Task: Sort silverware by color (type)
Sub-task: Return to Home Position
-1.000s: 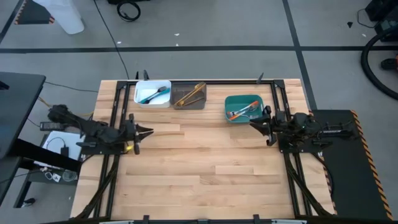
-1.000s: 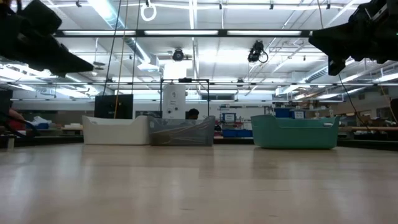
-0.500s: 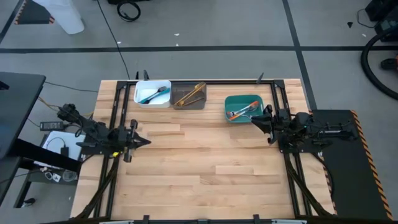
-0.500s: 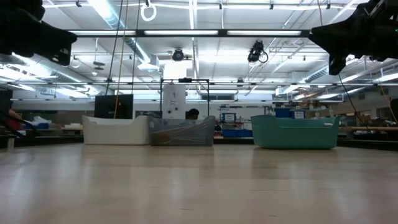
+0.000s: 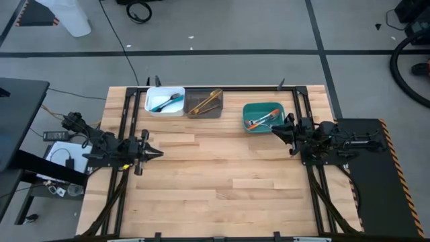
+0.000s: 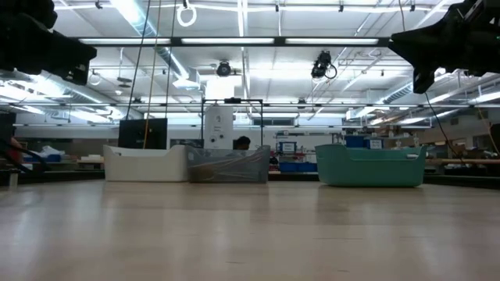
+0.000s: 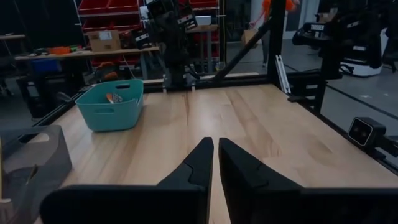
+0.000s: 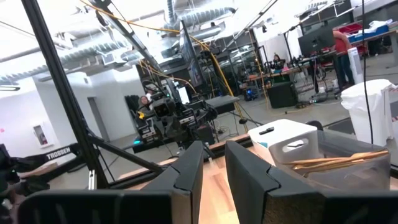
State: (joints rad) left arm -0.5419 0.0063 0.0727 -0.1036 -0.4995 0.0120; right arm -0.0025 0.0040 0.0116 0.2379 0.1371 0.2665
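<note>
Overhead, not at table level, forks [image 5: 166, 103] in bins [image 5: 164, 113]

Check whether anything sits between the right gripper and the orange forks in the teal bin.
Only the teal bin's own near wall. The right gripper hangs just beside that bin, and no loose object shows between them; the orange forks lie inside.

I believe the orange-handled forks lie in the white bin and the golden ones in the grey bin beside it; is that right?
Not quite: the high view shows the orange-handled forks in the teal bin; the white bin holds blue ones. The golden forks are in the grey bin.
</note>
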